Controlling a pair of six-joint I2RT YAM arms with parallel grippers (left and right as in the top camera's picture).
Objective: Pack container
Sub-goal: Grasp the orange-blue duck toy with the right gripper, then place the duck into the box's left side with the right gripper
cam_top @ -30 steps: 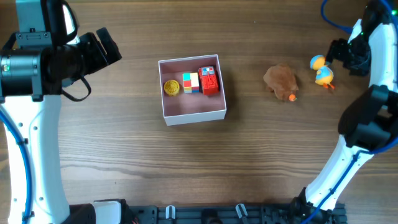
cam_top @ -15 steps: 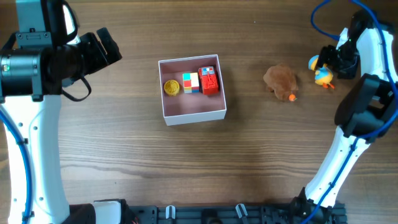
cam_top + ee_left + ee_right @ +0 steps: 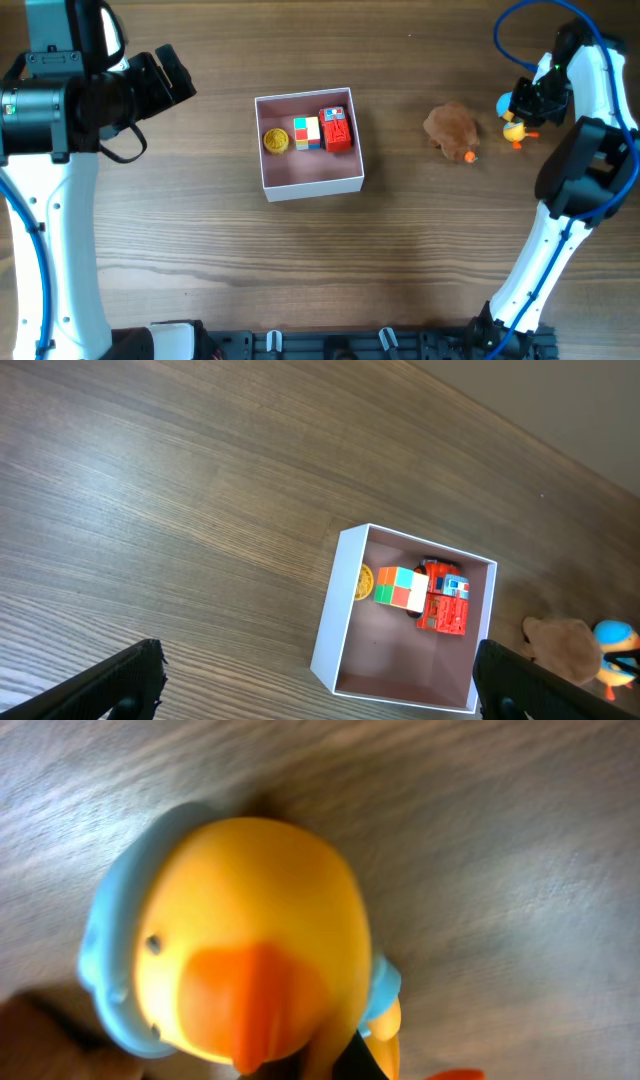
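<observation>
The container [image 3: 262, 150], a white square box with a pink inside, sits mid-table and shows in the left wrist view [image 3: 333, 620] too. Inside it along the far wall lie a yellow round toy [image 3: 276, 140], a coloured cube [image 3: 306, 132] and a red toy [image 3: 337, 130]. At the far right my right gripper [image 3: 528, 102] is shut on a yellow duck toy [image 3: 511, 112] with a blue hood. The duck toy [image 3: 250, 950] fills the right wrist view, hiding nearly all of the fingers. My left gripper [image 3: 320, 685] hangs open high above the table's left side.
A brown plush toy [image 3: 452, 130] lies on the wood between the container and the duck. My left arm [image 3: 60, 100] stands over the left edge, the right arm [image 3: 585, 170] along the right edge. Blue cables loop near both arms.
My right gripper moved left onto the duck and closed on it; the duck has shifted slightly. The left arm and the container have not moved.
</observation>
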